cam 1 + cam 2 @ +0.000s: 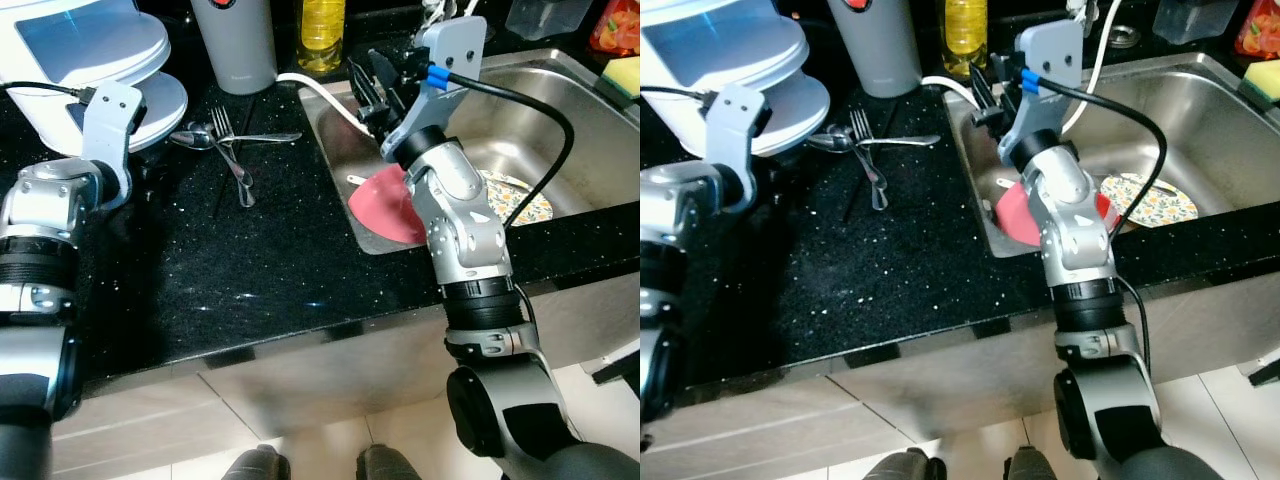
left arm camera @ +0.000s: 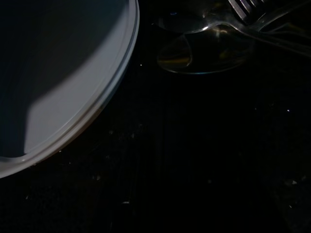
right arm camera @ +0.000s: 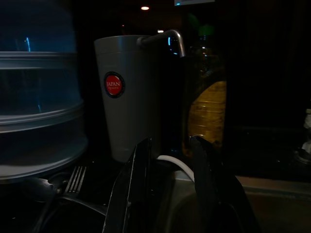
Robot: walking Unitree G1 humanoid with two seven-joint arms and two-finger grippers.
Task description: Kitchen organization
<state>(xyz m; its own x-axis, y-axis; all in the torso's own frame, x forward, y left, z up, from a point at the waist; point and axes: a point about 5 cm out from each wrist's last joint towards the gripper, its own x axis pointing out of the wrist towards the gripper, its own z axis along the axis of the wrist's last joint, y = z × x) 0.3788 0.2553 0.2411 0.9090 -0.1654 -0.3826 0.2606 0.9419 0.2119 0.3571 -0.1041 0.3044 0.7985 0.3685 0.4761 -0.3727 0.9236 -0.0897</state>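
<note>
Left eye view: the right gripper (image 1: 372, 88) hangs over the far-left corner of the steel sink (image 1: 560, 110), its two black fingers (image 3: 130, 191) spread with an empty gap between them, pinching nothing. Look along those fingers in the right wrist view and you get the grey tumbler with a red round label (image 3: 127, 92) straight ahead, a yellow oil bottle (image 3: 206, 109) just beside it, and a white cable (image 3: 177, 167) curving past beyond the fingertips. Down and off to one side of the fingers, the cutlery waits on the black speckled table (image 1: 250, 290): a fork (image 1: 228, 140) lying crossed with a spoon (image 1: 195, 138), well clear of the right gripper. Beneath and behind the right arm, in the sink, lies a pink plate (image 1: 385, 205) and next to it a floral-patterned plate (image 1: 520, 200), both below the fingers and untouched.

Over on the other side, the left gripper (image 1: 140, 165) sits low at the table's surface, near the stacked white steamer (image 1: 90, 50); I cannot tell how its fingers stand. The left wrist view is dark, but the steamer's pale rim (image 2: 92, 111) is close on one side and the spoon's bowl (image 2: 194, 53) gleams just ahead, with fork tines (image 2: 248, 7) beyond it.
</note>
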